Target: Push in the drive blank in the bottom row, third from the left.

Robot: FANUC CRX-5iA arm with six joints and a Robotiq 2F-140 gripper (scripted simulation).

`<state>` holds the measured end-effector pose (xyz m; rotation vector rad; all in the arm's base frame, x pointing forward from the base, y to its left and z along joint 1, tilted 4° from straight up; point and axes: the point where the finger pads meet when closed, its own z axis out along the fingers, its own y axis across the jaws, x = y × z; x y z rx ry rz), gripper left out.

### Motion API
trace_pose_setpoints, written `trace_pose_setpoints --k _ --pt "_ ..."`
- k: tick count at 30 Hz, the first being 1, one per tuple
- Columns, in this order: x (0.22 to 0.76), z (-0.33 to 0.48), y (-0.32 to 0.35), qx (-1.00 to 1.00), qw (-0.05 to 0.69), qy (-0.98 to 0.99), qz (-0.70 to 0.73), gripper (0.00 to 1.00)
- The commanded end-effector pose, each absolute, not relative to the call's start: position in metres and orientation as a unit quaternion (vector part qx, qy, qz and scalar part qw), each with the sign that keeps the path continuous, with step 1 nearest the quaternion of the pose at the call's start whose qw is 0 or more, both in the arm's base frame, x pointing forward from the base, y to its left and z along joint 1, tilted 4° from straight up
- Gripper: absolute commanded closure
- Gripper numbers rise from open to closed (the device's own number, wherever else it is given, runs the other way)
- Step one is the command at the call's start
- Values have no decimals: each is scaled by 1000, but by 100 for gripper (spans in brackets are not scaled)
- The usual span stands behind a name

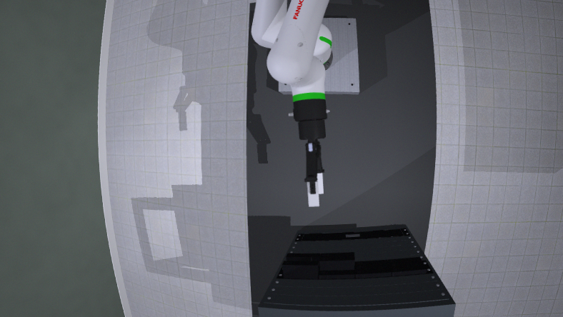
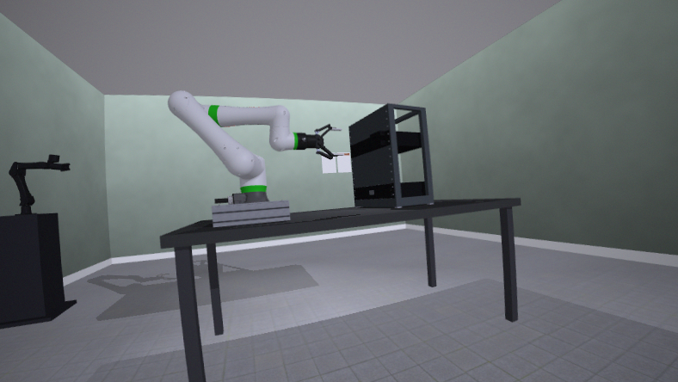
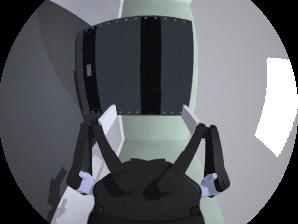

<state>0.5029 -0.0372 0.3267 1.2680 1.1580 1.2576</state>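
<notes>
Exterior view has the pincer (image 2: 329,141) spread wide and empty, hanging high off the rack (image 2: 424,157) front on the worktop (image 2: 332,223), probably lining up since the bottom-row blank sits much lower.

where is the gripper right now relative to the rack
In the exterior view the open gripper hangs in the air left of the rack, near its upper front, not touching it.
</notes>
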Motion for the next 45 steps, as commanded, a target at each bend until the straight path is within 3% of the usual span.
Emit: trace_pose_setpoints --k 1,20,45 --pt "503 327 -37 521 485 476 517 0" --pt "521 327 -47 521 485 476 517 0" --pt "629 324 -108 520 485 476 517 0"
